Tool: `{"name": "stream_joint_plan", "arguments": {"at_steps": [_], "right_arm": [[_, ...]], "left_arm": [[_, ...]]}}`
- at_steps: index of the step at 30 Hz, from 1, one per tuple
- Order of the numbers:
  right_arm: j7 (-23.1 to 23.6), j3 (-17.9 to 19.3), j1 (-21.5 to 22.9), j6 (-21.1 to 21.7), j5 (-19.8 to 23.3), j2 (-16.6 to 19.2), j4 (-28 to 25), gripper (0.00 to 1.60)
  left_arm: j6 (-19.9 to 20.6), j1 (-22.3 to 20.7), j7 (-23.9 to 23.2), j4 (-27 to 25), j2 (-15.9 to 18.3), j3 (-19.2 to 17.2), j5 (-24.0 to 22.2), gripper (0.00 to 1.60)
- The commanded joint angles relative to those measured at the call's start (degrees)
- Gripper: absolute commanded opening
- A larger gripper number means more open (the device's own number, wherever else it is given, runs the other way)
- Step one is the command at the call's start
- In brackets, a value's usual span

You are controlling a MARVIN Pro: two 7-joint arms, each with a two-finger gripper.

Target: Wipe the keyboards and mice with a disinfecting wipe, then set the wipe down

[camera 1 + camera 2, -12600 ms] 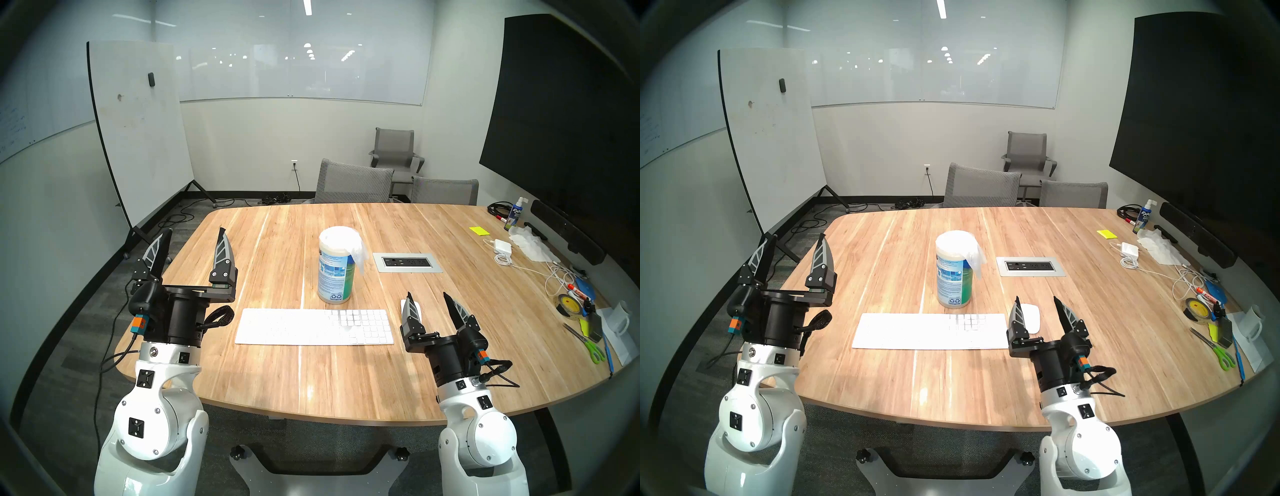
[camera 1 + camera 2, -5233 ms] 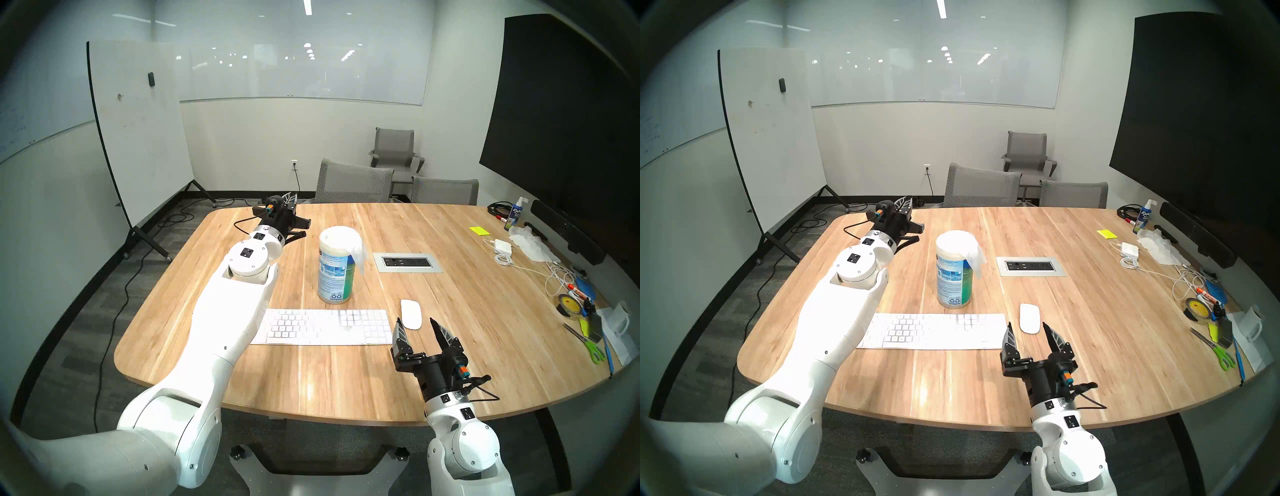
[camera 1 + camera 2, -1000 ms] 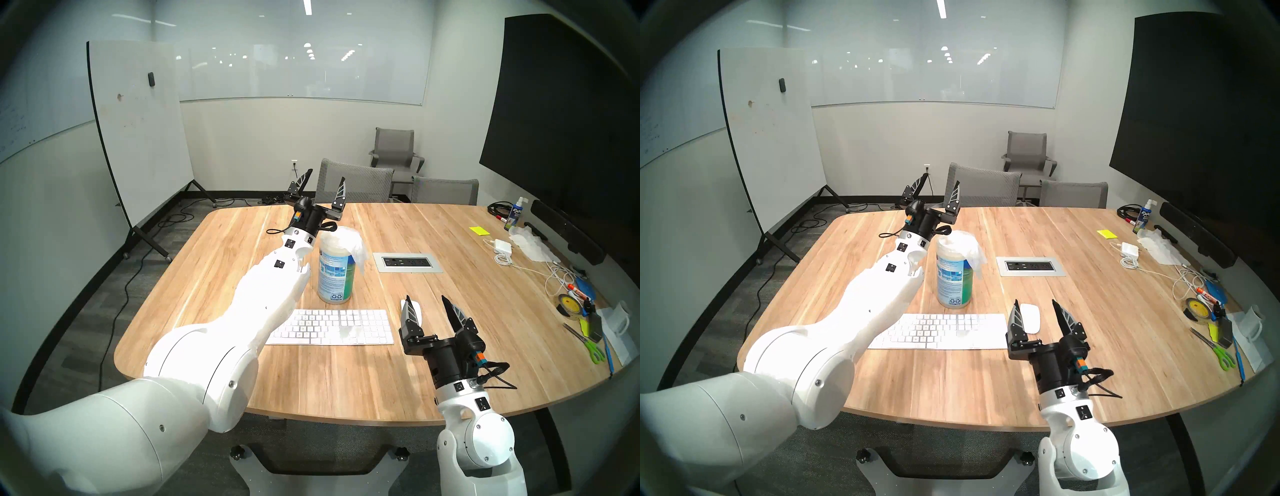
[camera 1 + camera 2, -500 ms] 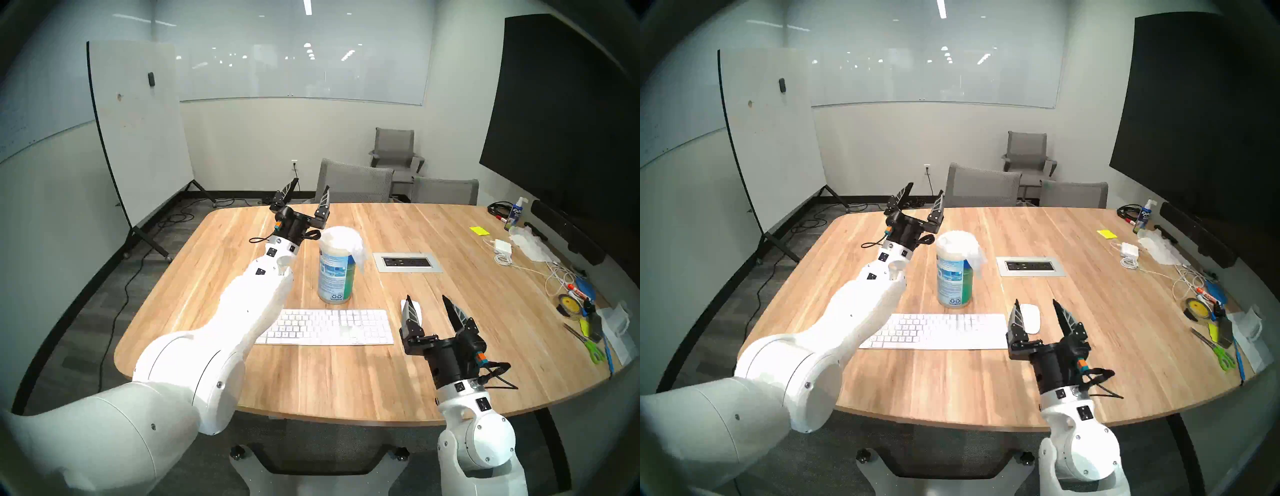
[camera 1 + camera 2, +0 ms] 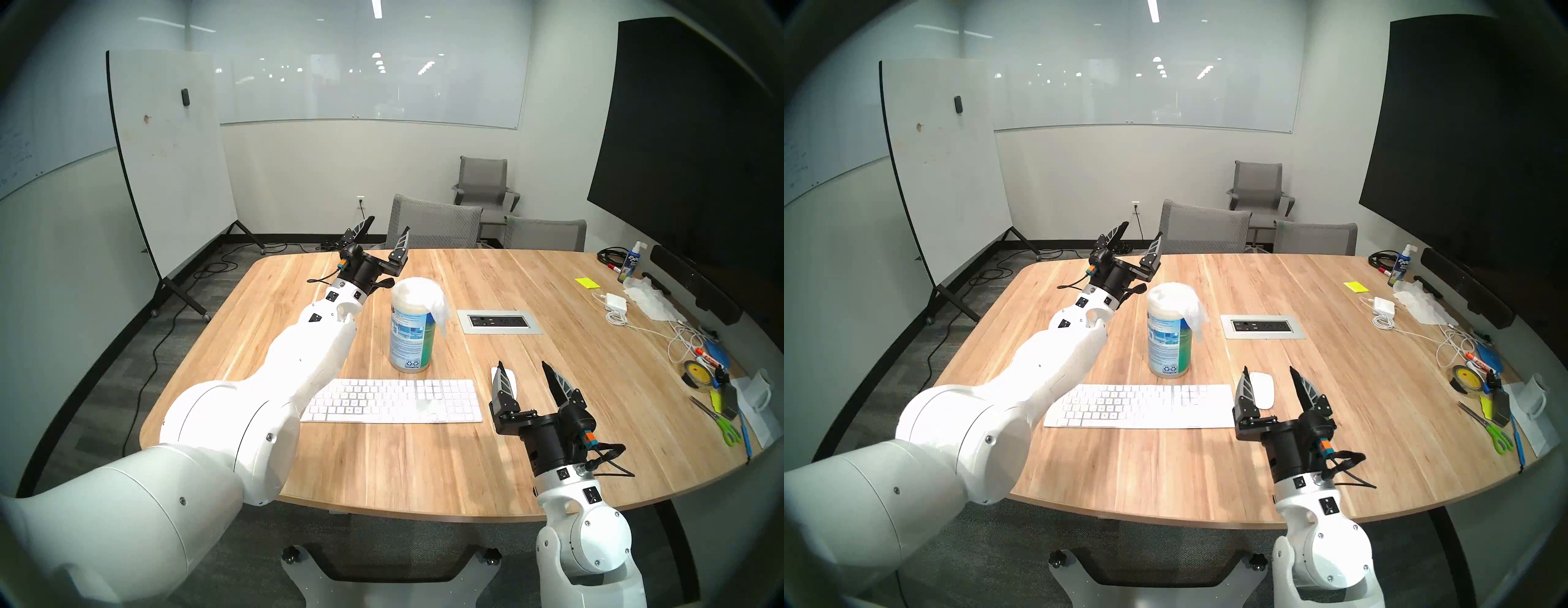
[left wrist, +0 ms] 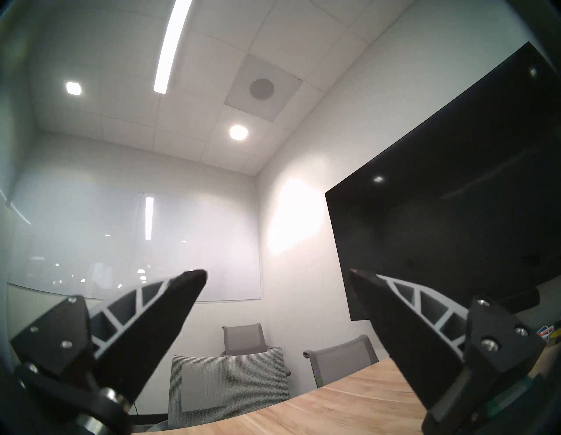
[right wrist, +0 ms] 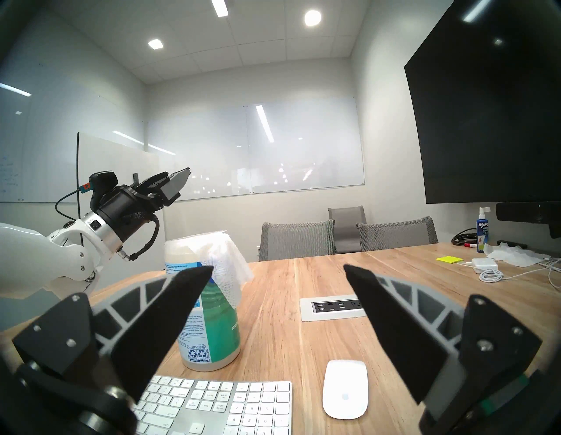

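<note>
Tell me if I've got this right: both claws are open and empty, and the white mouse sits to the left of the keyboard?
Not quite. The mouse sits to the right of the keyboard, as the right wrist view shows. The rest holds: the left gripper and right gripper are both open and empty.

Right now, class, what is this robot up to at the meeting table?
It is getting ready to clean a desk set, and nothing is held yet. The left pincer is open and raised, tilted upward beside the top of the wipes canister, where a wipe hangs from the lid. The right pincer is open above the table's near side, by the white mouse. The white keyboard lies flat in front of the canister, untouched.
</note>
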Motion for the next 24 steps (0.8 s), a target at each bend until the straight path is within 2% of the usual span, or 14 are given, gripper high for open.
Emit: {"name": "stream_joint_plan", "arguments": {"at_steps": [1,8,17,22,24], "right_arm": [[0.04,-0.01,0.27,-0.21,0.01,0.03,-1.51,1.6],[0.04,-0.01,0.3,-0.24,0.01,0.03,-1.44,1.6],[0.04,-0.01,0.32,-0.25,0.01,0.03,-1.41,1.6],[0.04,-0.01,0.33,-0.25,0.01,0.03,-1.4,1.6],[0.04,-0.01,0.33,-0.26,0.02,0.03,-1.39,1.6]], "left_arm": [[-4.47,1.77,-3.77,-6.97,0.47,-2.5,-3.92,1.6],[-4.47,4.98,-6.87,-11.94,-0.75,-5.13,-7.1,1.6],[-4.47,11.03,-10.75,-19.74,-3.06,-5.31,-9.19,1.6],[-4.47,12.92,-12.3,-21.86,-3.59,-5.33,-9.8,1.6],[-4.47,15.25,-12.53,-25.62,-3.73,-5.25,-9.88,1.6]]}}
